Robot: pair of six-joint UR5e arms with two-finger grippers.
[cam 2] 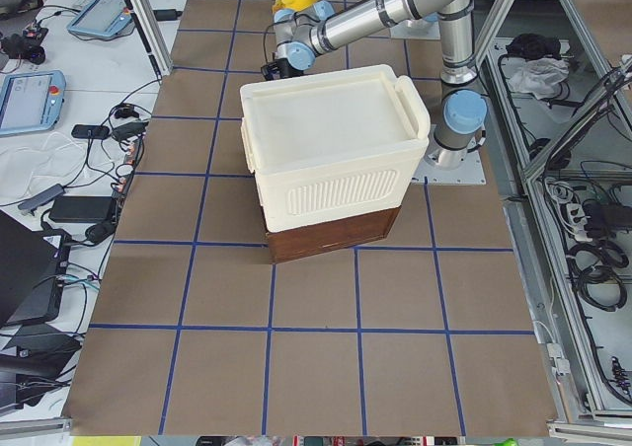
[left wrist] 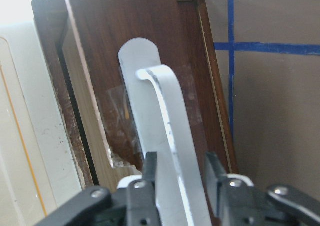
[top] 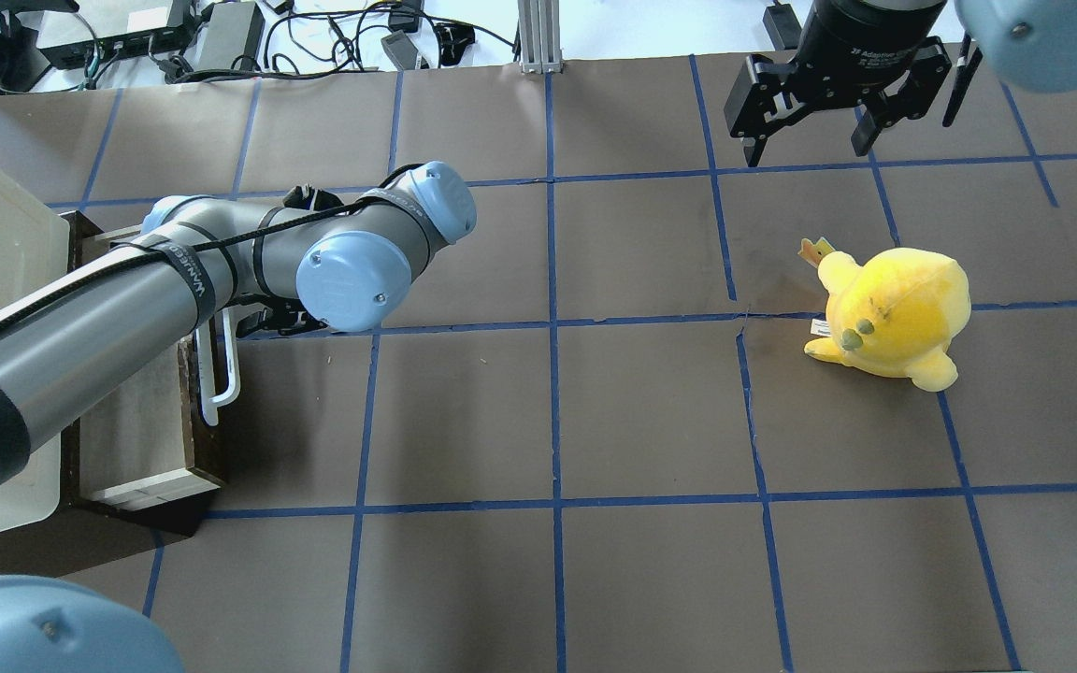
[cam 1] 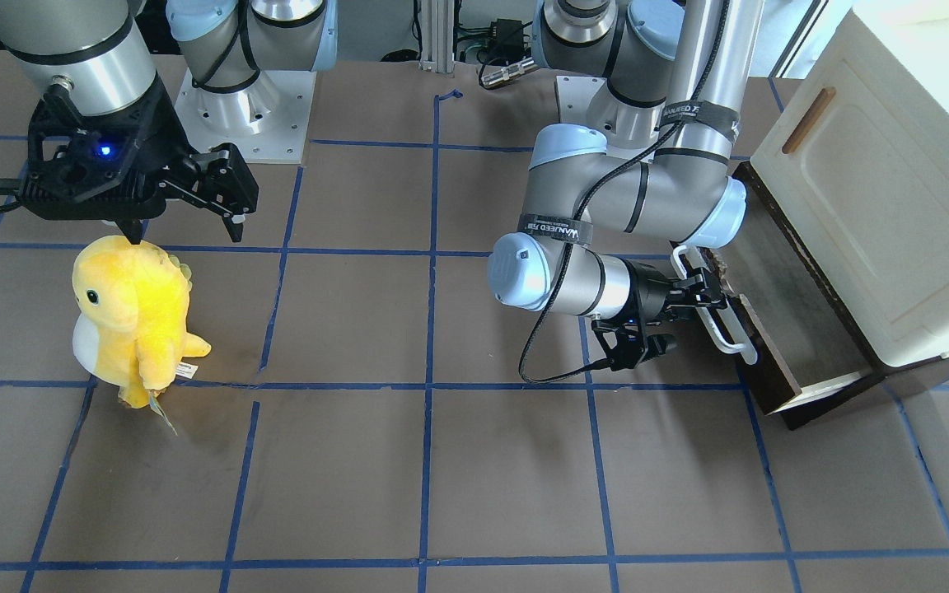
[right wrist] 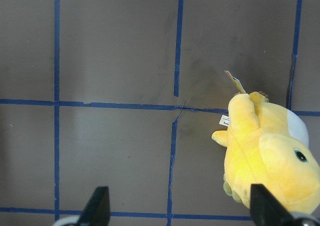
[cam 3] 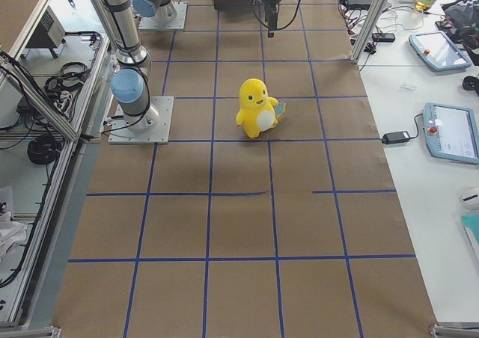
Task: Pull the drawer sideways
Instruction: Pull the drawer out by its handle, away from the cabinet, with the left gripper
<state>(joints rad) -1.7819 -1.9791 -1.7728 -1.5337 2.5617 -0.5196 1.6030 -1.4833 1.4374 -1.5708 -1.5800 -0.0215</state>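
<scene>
- My left gripper (left wrist: 181, 178) is opening around the white handle (left wrist: 170, 131) of the drawer (cam 1: 796, 329). In the left wrist view the two fingers (left wrist: 150, 172) sit one on each side of the bar, standing clear of it.
- The gripper sits partway along the handle, nearer the end towards the robot's base (the front-facing view shows most of the bar running free beyond the fingers).
- The dark wooden drawer front stands right behind the fingers, with the handle's rounded mounting plate flat against it.
- The drawer sits at the bottom of the cream cabinet (cam 1: 878, 198), at the table's (cam 1: 441, 461) end on the robot's left. It stands partly out, with its brownish floor and one pale side exposed.
- The left forearm lies low and level, reaching across towards the drawer front.
- My right gripper (top: 805, 140) hangs spread wide and empty, well away on the other side, above the table.
- A yellow plush toy (cam 1: 133, 321) stands upright just beside and below it, touching neither finger.
</scene>
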